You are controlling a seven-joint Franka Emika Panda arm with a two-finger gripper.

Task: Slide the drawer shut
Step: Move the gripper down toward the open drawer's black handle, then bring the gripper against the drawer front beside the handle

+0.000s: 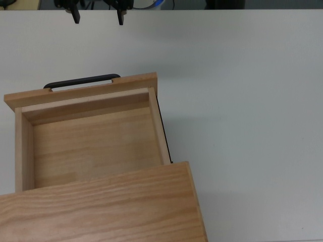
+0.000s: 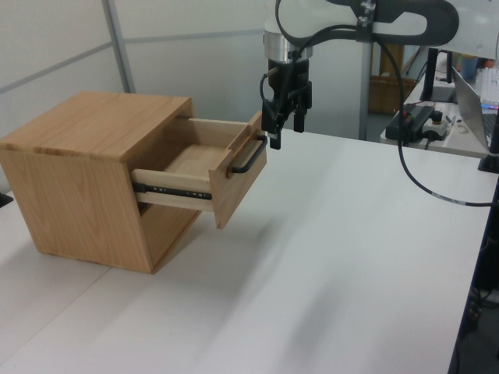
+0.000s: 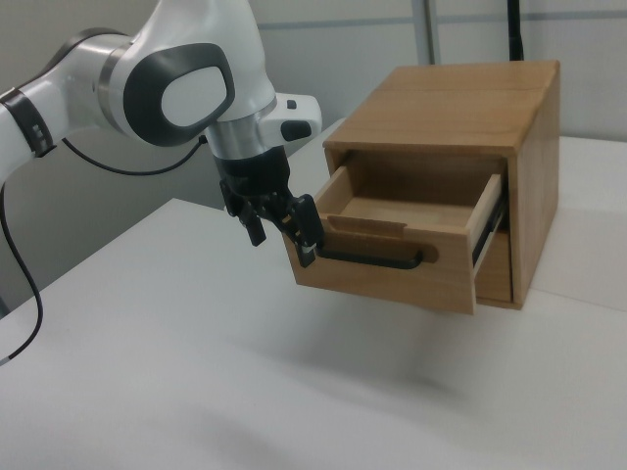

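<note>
The drawer (image 1: pixel 91 146) stands pulled far out of the oak cabinet (image 1: pixel 101 206), and its tray holds nothing. Its front panel (image 2: pixel 238 175) carries a thin black bar handle (image 2: pixel 249 156). In the right view the drawer front (image 3: pixel 392 279) and the handle (image 3: pixel 372 260) face the arm. My gripper (image 2: pixel 284 131) hangs open just in front of the handle, slightly above it, gripping nothing. The top view shows only its two dark fingertips (image 1: pixel 75 17) at the upper edge, with the gripper (image 1: pixel 98 19) spread less wide than the handle (image 1: pixel 81 81). In the right view the gripper (image 3: pixel 282 240) sits beside the handle's left end.
The cabinet (image 2: pixel 86 132) rests on a white table (image 2: pixel 335 257). A black slide rail (image 2: pixel 171 189) shows along the drawer's side. At the left view's right, a black cable (image 2: pixel 421 179) hangs from the arm, and beyond the table is a desk with equipment (image 2: pixel 425 117).
</note>
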